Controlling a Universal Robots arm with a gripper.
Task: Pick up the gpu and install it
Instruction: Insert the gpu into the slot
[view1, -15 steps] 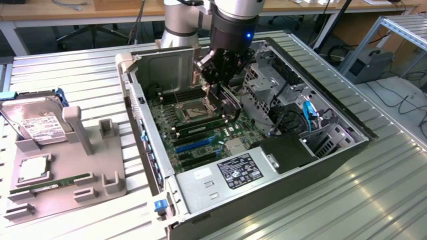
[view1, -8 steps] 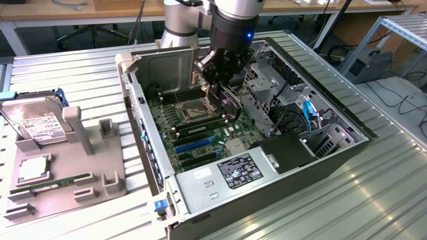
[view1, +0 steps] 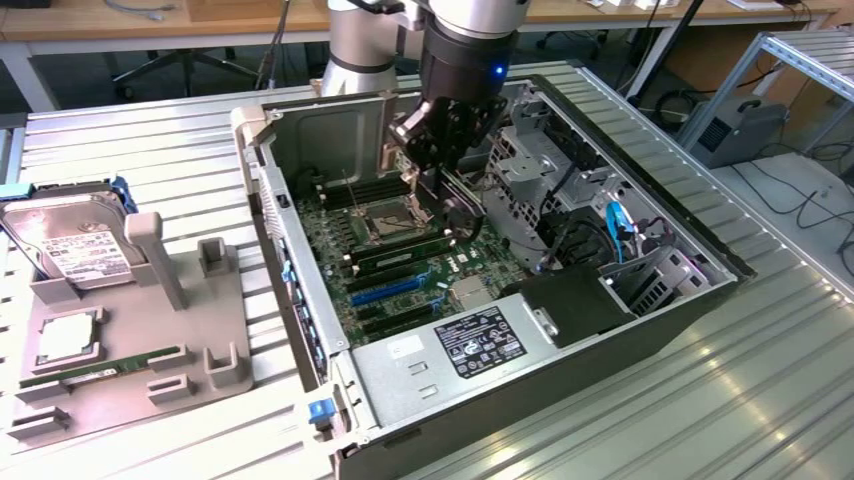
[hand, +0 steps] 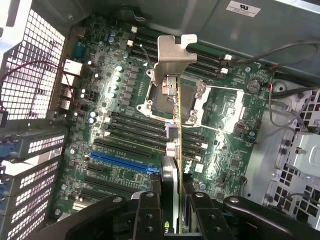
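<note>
Two black fingers of the pincer are clamping the gpu edge-on, standing roughly a third open around the thin card. The card is hanging above the motherboard, not yet seated in a slot. Its silver bracket is pointing away from the fingers and, as the wrist view sees it, lying over the CPU socket. A blue slot is sitting just beside the card's line. The arm is reaching almost straight down into the open computer case.

A white sticker on the case wall is showing a mark that reads like "RU". A label on the silver cover at the case's near end is carrying print too small to read.

On the ribbed tabletop, at the exterior view's left, a grey holder tray is carrying a hard drive with a white label and a green RAM stick, well apart from the case.
</note>
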